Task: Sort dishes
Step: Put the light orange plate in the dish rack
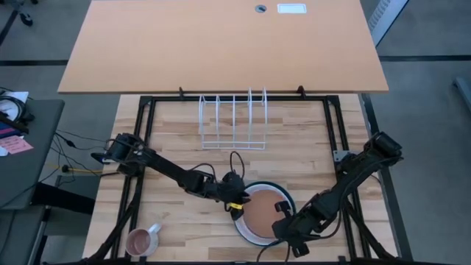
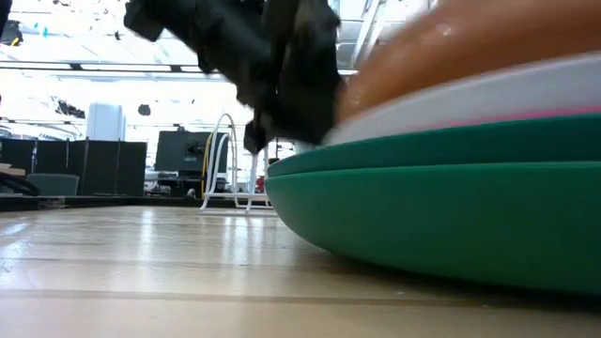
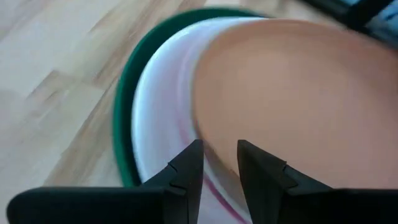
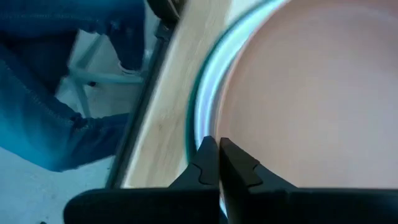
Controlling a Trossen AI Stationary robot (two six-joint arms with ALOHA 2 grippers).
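Four stacked plates (image 1: 259,218) sit low on the tabletop (image 1: 184,147): orange-brown plate (image 3: 298,106) on top, dark green plate (image 2: 441,202) lowest. Left gripper (image 3: 219,163), jaws slightly apart, straddles the orange-brown rim; right gripper (image 4: 214,163), jaws together, meets the stack's opposite edge. Pink mug (image 1: 141,240) stands lower left, wire rack (image 1: 233,118) behind.

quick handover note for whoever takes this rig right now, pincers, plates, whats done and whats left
Left pincer: partly open at the left edge of the plate stack, gripping the orange-brown plate's rim.
Right pincer: shut at the stack's front-right rim; whether it pinches a plate edge is unclear.
Plates: one stack at front centre: round orange-brown plate on top, white plate and thin magenta pink plate beneath, dark green plate at the bottom.
White wire rack: at the table's far side, no plates in it.
Done: nothing sorted.
Left: all four plates.
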